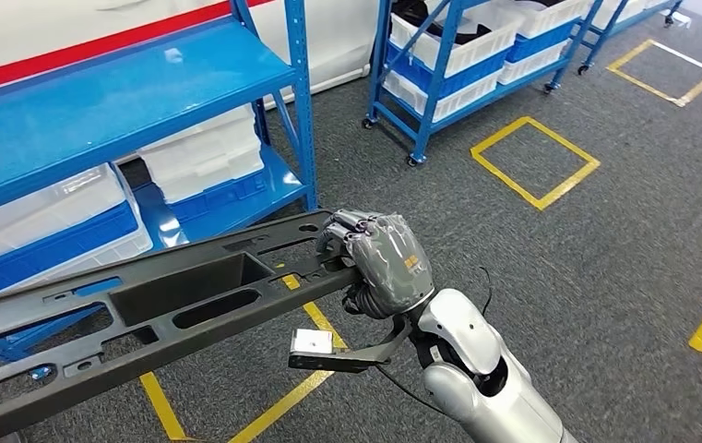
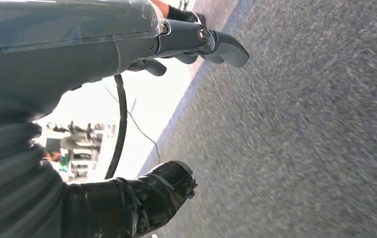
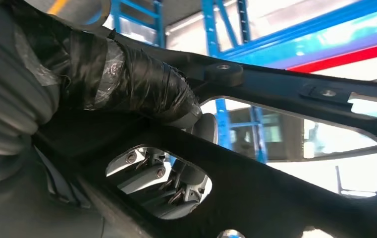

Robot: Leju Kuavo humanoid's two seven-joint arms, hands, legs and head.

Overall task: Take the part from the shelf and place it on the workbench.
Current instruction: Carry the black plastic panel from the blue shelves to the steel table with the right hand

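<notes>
The right hand (image 1: 386, 263) grips the right end of the long black part (image 1: 144, 305) — clear of the blue shelf (image 1: 125, 101), level over the floor for carrying — while the left hand (image 2: 102, 54) hangs with nothing in its fingers.

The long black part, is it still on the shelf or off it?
Off: the right hand holds the black part above the floor.
</notes>
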